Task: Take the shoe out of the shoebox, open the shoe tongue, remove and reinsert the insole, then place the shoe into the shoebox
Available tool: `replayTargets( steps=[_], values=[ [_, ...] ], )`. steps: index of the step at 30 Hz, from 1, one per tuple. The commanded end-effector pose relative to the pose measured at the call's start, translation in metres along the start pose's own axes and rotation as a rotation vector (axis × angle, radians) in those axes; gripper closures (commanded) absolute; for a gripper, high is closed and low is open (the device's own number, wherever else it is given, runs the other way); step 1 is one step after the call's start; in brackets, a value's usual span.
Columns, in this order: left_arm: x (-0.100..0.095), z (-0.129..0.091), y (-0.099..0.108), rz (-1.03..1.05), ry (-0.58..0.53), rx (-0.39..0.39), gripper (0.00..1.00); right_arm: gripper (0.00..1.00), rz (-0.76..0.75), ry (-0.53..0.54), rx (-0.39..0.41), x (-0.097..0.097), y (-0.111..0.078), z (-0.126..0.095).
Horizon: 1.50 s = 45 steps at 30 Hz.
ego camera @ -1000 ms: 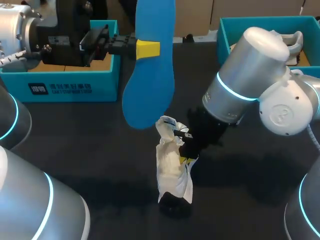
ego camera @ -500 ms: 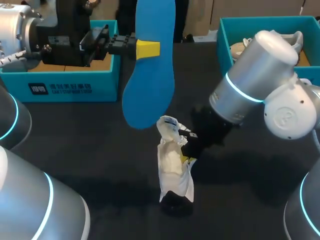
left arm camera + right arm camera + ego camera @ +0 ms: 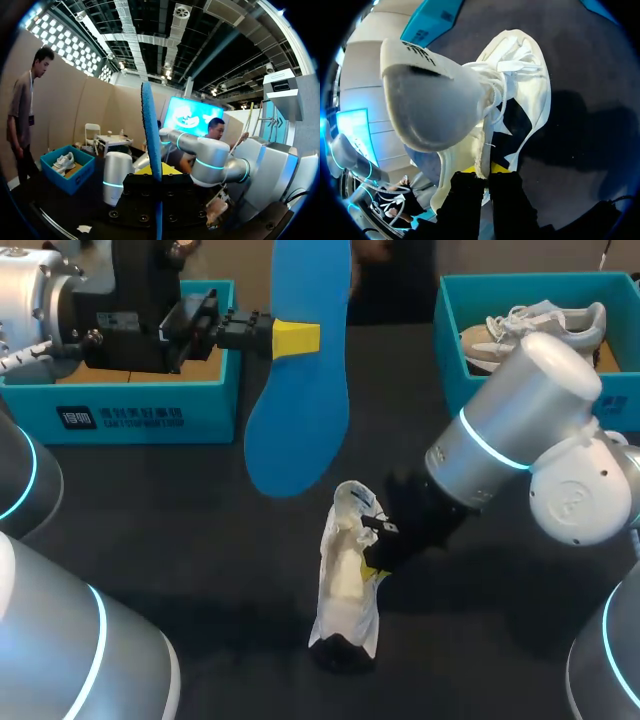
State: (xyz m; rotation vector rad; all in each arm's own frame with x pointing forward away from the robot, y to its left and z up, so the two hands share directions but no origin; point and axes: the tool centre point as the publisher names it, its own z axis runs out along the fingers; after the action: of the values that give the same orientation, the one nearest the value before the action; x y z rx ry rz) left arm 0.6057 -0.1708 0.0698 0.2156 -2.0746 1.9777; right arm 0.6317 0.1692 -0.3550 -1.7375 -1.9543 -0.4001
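Blue insole (image 3: 298, 390) clamped in left jaws, yellow tips pinching its edge. Insole hangs on end above table (image 3: 180, 530), at 12 o'clock from white shoe (image 3: 346, 575). White shoe stands on end at table centre, side wall pinched tight in right jaws. Teal shoebox (image 3: 130, 420) at 10 o'clock. Second box (image 3: 448, 330) at 2 o'clock, another sneaker (image 3: 530, 325) inside.

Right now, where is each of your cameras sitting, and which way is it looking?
Head view: above and behind, facing down at the table; left pincer holds the blue insole, right pincer the white shoe.
Left wrist view: looks along its pincer, insole edge-on.
Right wrist view: looks along its pincer at the shoe's opening.
Shared: head and right wrist views both show that shoe.
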Motion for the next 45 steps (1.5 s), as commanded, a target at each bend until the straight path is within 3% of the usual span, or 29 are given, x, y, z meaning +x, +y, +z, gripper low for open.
replayTargets(
  steps=[1,2,10,16,21,25,39,45],
  values=[
    [0.0,0.002,0.001,0.0,-0.001,0.001,1.0,0.47,-0.003,-0.001,0.005,-0.001,-0.003,0.001],
    [0.0,0.002,0.001,0.0,-0.001,0.001,1.0,0.0,-0.002,-0.003,0.009,-0.002,-0.003,0.001],
    [0.0,0.002,0.001,0.0,-0.001,0.001,1.0,0.0,0.0,-0.014,0.032,0.003,-0.007,-0.002],
    [0.0,0.002,0.001,0.0,-0.001,0.001,1.0,0.0,0.003,-0.03,0.056,0.008,-0.009,-0.017],
    [0.0,0.002,0.001,0.0,-0.001,0.001,1.0,0.0,-0.017,0.014,0.061,0.01,-0.01,-0.038],
    [0.0,0.002,0.001,0.0,-0.001,0.001,1.0,0.0,-0.033,0.116,0.097,0.012,-0.01,-0.05],
    [0.0,0.002,0.001,0.0,-0.001,0.001,1.0,0.0,-0.033,0.116,0.097,0.012,-0.01,-0.05],
    [-0.007,-0.002,-0.009,0.101,0.026,0.036,1.0,0.0,-0.069,0.231,0.099,0.01,-0.007,-0.059]
  ],
)
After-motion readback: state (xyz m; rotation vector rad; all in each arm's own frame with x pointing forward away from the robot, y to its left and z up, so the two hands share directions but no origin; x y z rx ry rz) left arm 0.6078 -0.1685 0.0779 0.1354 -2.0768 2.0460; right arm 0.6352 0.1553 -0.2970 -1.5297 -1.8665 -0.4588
